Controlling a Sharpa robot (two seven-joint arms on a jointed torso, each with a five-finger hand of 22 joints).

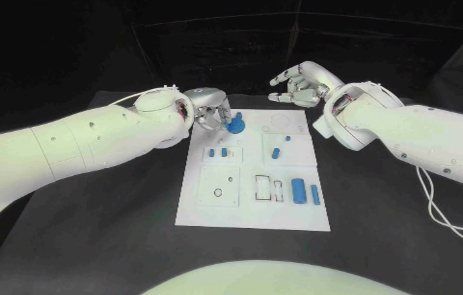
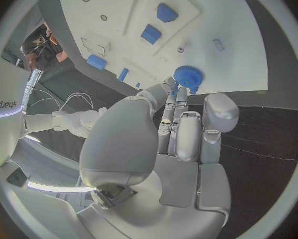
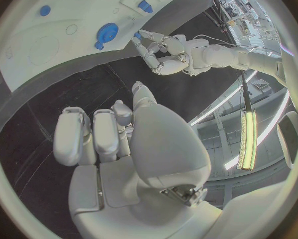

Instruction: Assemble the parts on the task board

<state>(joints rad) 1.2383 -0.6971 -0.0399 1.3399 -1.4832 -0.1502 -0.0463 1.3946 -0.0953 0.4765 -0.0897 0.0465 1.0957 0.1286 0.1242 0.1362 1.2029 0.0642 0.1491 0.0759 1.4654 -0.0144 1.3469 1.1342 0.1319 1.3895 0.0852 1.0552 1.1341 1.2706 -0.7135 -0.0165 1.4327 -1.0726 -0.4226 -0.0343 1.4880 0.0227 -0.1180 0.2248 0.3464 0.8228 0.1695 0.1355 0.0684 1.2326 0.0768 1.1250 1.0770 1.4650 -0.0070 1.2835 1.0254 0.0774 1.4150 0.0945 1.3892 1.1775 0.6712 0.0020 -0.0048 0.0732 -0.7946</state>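
Left robot hand (image 1: 211, 113) sat at the far-left corner of the board (image 1: 253, 218), fingertips pinching a small blue part beside the blue knob (image 1: 235, 126). The left wrist view showed the fingers (image 2: 178, 103) close to the knob's toothed rim, on one side. The knob stood on the board close to its far edge, with the hand holding the small part beside it, which would explain the low, angled approach from the left.

Right robot hand (image 1: 301, 85) hung above the bench (image 1: 96, 241) beyond the board's far-right corner, fingers loosely curled and apart, holding nothing. It looked parked out of the way, leaving the board to the left arm.

Other parts lay loose on the board: two small blocks (image 1: 218, 152) in the left middle, a short peg (image 1: 275, 153) right of centre, two cylinders (image 1: 304, 191) near the right edge on the near half. All were well apart from the knob.

Room: the knob was near the far edge, so little board lay beyond it. The near half was open for either arm. The right side gave free entry towards the cylinders.
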